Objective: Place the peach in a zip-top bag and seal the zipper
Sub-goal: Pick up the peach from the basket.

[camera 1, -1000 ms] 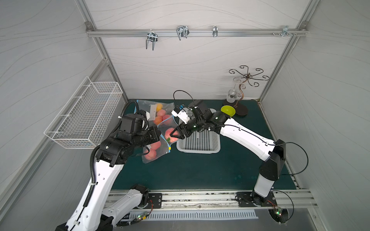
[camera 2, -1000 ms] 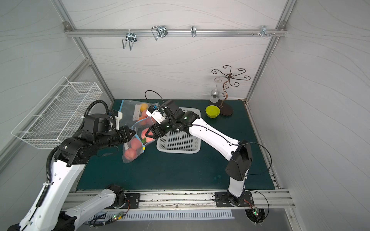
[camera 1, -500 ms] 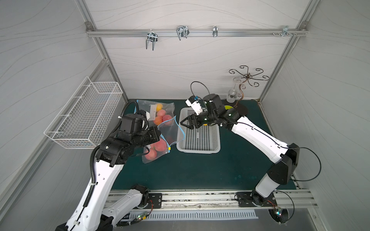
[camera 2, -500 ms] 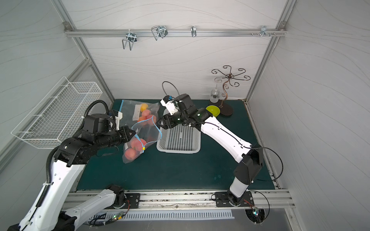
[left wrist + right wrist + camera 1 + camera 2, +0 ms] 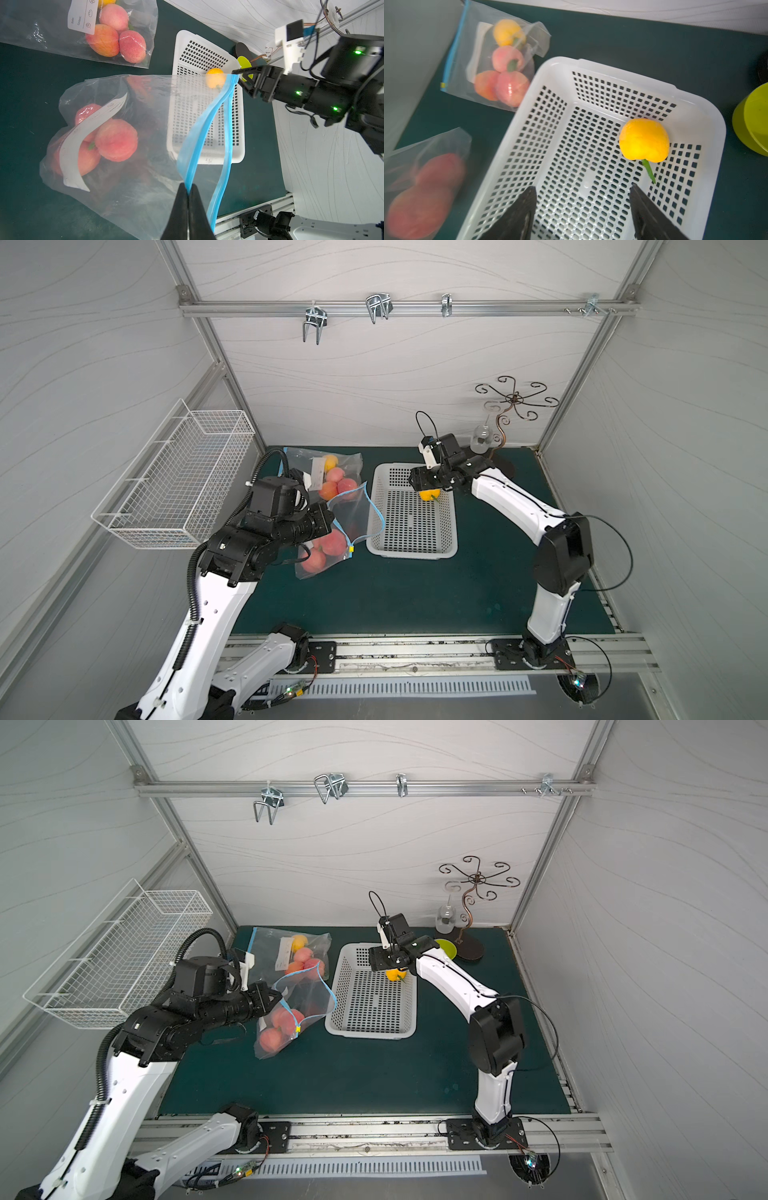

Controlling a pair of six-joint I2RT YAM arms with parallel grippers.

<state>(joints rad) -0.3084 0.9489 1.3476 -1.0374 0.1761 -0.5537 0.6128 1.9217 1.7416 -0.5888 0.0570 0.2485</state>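
Yellow peach [image 5: 643, 140]: in white perforated basket [image 5: 695, 97], against corner wall.
Right gripper [image 5: 582, 187]: spread wide, empty, short of peach.
Left gripper [image 5: 188, 188]: pinching blue zipper lip [image 5: 199, 133] of zip-top bag [image 5: 145, 116]; mouth open.
Risk: wall may block a finger, so peach rolls free; one-lip hold may let mouth sag shut.

A wire basket [image 5: 174, 485] hangs on the wall [image 5: 83, 385]. A green bowl [image 5: 448, 947] sits by a curly stand [image 5: 471, 952]. Hooks [image 5: 377, 308] hang up high.
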